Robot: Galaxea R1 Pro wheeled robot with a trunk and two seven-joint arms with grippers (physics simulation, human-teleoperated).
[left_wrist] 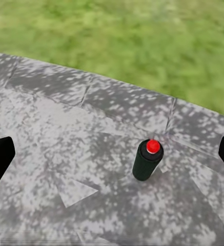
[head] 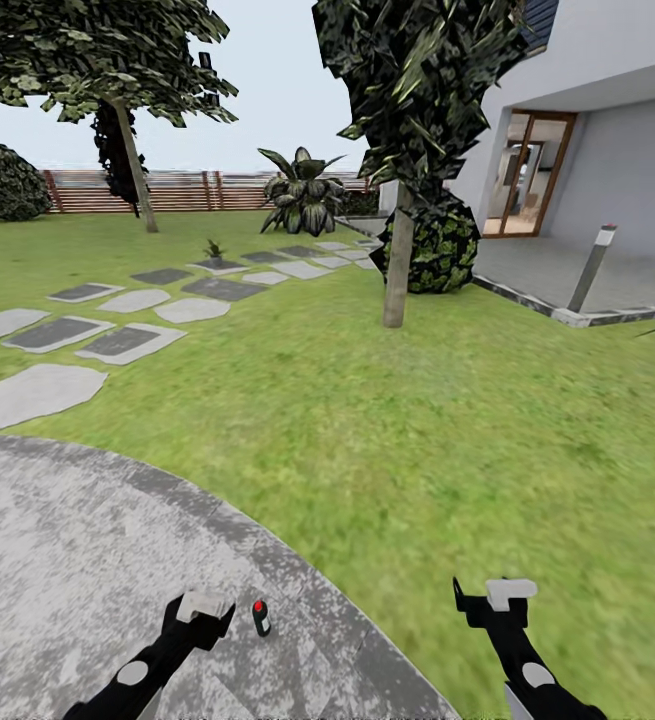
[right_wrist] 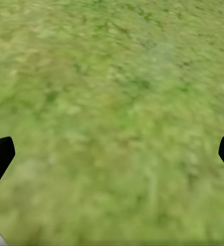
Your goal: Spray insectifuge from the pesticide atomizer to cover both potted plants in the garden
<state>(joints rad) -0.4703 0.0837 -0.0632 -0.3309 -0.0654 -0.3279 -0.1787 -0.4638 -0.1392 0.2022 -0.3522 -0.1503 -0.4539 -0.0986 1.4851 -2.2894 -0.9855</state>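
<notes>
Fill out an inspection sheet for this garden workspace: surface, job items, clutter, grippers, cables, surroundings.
Surface: round grey paved patio, speckled, bordered by lawn.
Job items: pesticide atomizer stands upright on the patio near its edge, dark body with a red top. One small potted plant sits far off among the stepping stones; a second one cannot be made out.
Clutter: nothing seen.
Grippers: left gripper open and empty, just beside the atomizer, apart from it. Right gripper open and empty over the grass.
Cables: nothing seen.
Surroundings: trees, a wooden fence, a round bush, a grey bollard lamp and a house with a glazed door.
</notes>
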